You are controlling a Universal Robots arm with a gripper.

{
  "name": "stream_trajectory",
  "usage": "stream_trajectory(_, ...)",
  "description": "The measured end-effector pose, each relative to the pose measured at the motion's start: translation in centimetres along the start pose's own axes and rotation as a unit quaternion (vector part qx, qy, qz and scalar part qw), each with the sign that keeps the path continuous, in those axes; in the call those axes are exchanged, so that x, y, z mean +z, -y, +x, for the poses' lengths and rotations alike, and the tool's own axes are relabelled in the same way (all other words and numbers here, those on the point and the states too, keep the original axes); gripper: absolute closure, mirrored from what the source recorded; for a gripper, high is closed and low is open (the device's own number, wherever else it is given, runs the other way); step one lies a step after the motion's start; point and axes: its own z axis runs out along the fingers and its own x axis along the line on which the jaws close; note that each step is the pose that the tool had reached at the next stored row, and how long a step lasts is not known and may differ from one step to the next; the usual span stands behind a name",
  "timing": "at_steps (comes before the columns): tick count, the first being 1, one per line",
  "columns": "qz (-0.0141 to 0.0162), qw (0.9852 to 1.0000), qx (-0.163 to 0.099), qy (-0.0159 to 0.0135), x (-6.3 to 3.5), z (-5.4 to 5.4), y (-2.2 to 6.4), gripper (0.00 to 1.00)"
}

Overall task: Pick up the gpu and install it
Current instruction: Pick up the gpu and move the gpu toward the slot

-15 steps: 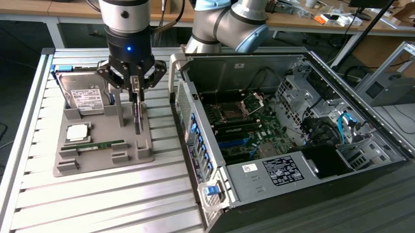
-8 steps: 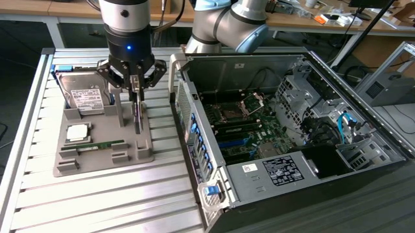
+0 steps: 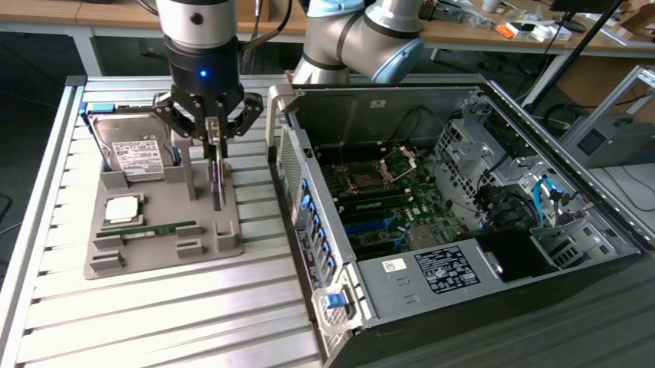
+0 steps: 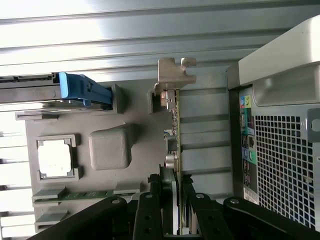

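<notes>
Exterior view: a slatted table (image 3: 61, 253) carries an open case (image 3: 353, 115) lying on its side with the motherboard (image 3: 384, 199) exposed. The arm (image 3: 358, 38) reaches in from 12 o'clock. A grey holder (image 3: 164, 249) lies at 9 o'clock from the case, just beside it.

Holder contents and the gpu, by size:
- Drive (image 3: 133, 149), at 10 o'clock from the holder's centre.
- Gpu (image 3: 217, 180), on edge at the holder's 3 o'clock side, nearest the case. Whether it has lifted at all from the holder's slot cannot be told.
- CPU (image 3: 123, 208), at 9 o'clock from the gpu.
- RAM (image 3: 149, 230), at 6 o'clock from the CPU.

Gripper (image 3: 213, 130): directly above the gpu, pointing down. In the wrist view the fingers (image 4: 167, 200) flank the card on both faces with no visible gap, so the gripper is judged clenched on the gpu's upper edge.

Step in hand: pick-up, with the gpu grasped; whether it has lifted yet cannot be told. Installation has not begun; no card stands on the motherboard.

Requirement for the next move, as a judgement: a carry to the case, keeping the card upright. The grip is on a thin edge, so tilt or side load risks a slip.
</notes>
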Motion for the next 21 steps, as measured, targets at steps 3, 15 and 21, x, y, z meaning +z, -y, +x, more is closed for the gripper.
stream_trajectory(3,0.0000,1.0000,0.000,0.0000,-0.09,0.00,0.00,0.73)
stream_trajectory(15,-0.0002,1.0000,0.000,0.0000,-0.41,-0.01,-0.01,0.73)
stream_trajectory(21,-0.0002,1.0000,0.000,0.0000,-0.62,-0.02,-0.01,0.73)
